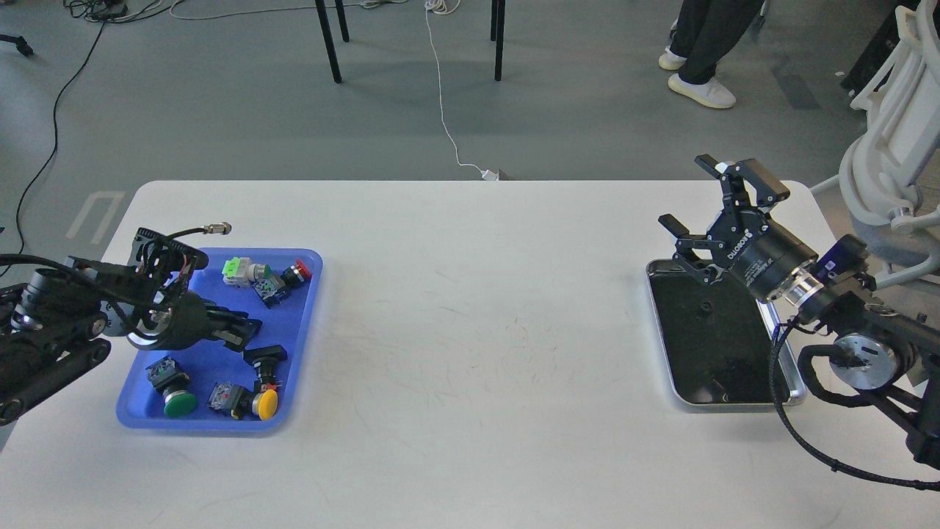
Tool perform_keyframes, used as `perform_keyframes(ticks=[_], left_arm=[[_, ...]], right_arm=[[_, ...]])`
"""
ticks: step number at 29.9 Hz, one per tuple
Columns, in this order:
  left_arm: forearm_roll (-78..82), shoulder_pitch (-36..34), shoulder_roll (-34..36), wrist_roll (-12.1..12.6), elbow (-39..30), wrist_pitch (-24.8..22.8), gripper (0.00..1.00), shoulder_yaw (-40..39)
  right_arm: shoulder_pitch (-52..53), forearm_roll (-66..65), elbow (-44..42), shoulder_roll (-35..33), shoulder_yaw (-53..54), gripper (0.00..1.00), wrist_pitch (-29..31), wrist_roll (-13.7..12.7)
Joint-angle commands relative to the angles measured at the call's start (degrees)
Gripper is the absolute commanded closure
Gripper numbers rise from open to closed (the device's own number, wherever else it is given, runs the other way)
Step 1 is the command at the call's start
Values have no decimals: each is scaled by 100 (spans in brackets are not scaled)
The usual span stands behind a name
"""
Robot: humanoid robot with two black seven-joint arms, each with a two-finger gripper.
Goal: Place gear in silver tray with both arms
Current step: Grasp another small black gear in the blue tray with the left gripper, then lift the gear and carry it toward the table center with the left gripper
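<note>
Nearest you, the white table [470, 441]; the blue tray [301, 308] of push-button parts sits at its left edge, the silver tray [664, 345] at its right — seemingly empty. Your left gripper [246, 330] is low over the blue tray, fingers indistinct — I cannot tell its state; the right gripper [705, 206] gapes, holding nothing. Settle squarely on the black part [266, 355] before closing.

Two trays [723, 345], five push-button switches [176, 393]

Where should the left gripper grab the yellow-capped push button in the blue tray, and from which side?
Grip the yellow-capped push button across its round cap, coming from above. It lies on its side near the front right corner of the blue plastic tray, with a grey switch block close on its left, so a sideways approach looks cramped.
</note>
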Motion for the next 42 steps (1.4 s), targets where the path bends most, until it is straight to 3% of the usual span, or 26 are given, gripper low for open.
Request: perform_keyframes(ticks=[1, 8, 19, 25, 28, 34, 42], left_arm=[[-10, -40, 3, -10, 1, -1, 83, -7], [-72, -216, 73, -63, -209, -1, 83, -43], [-81, -489, 1092, -159, -1703, -1, 82, -297], [-72, -795, 1005, -125, -2538, -1, 82, -553], [-11, -1068, 602, -107, -2583, -1, 82, -508], [692, -1683, -952, -107, -2364, -1, 82, -132], [754, -2308, -2694, -98, -1336, -1, 82, 818]], right_arm=[[9, 0, 0, 0, 8, 3, 0, 0], [9, 0, 0, 0, 61, 3, 0, 0], [9, 0, 0, -62, 87, 3, 0, 0], [0, 9, -9, -44, 131, 3, -26, 0], [0, 18, -35, 0, 210, 3, -52, 0], [158, 26, -176, 70, 272, 3, -79, 0], [1063, 272, -307, 175, 149, 3, -96, 0]])
